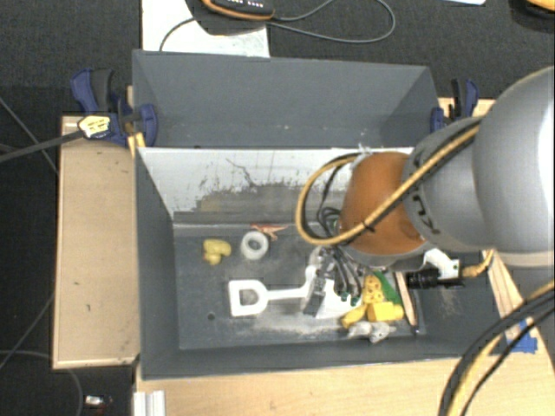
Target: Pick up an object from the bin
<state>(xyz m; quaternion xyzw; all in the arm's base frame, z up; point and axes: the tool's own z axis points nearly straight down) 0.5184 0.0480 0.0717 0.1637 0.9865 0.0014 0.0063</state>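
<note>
My gripper (316,295) is low over the bin floor, right of the middle, beneath the orange wrist cover. It sits at the right end of a white plastic scoop (251,298), whose squarish head points left and whose handle runs right up to the gripper. Whether the handle is held I cannot tell. Just right of the gripper lies a small heap with a yellow piece (375,308) and a green piece (388,289). A white ring (254,245) and a small yellow lump (216,250) lie further left, towards the back wall.
The arm and its cables cover the right part of the bin. A dark stick-like piece (408,302) lies along the right wall. Bare floor stretches left of the scoop and along the front wall.
</note>
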